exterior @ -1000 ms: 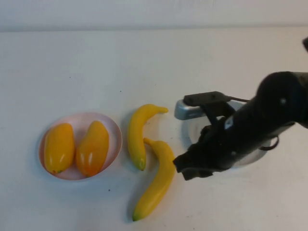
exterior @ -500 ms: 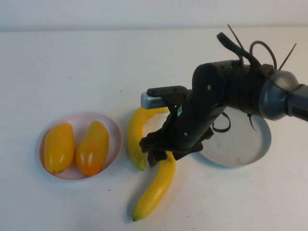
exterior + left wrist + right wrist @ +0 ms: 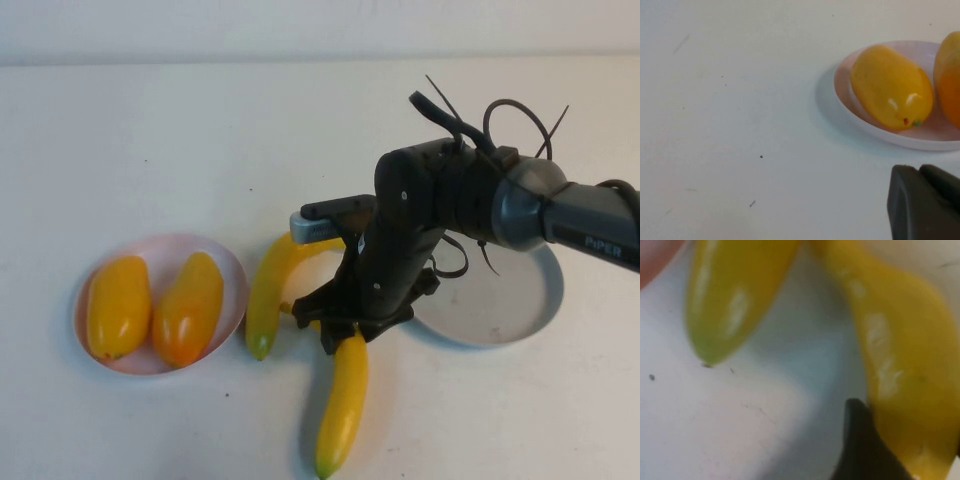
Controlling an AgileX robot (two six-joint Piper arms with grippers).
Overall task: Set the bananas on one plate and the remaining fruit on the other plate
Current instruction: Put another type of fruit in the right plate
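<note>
My right gripper (image 3: 340,328) is down over the upper end of the nearer banana (image 3: 343,400), which lies on the table pointing toward the front edge. In the right wrist view a dark finger (image 3: 860,440) presses the side of this banana (image 3: 900,350). The second banana (image 3: 265,295) lies just left of it, beside the pink plate (image 3: 232,275). That plate holds two mango-like fruits (image 3: 118,305) (image 3: 187,308). The grey-blue plate (image 3: 510,310) is partly hidden behind my right arm. My left gripper (image 3: 920,172) is shut and empty near the pink plate (image 3: 900,140).
The second banana's green tip (image 3: 715,350) lies close beside the held banana. A silver-grey camera block (image 3: 315,225) juts from the right wrist over the second banana. The table is bare white at the back and far left.
My right arm swung left off the grey-blue plate and came down on the nearer banana. That banana turned more upright; the second banana and pink plate slid slightly left.
</note>
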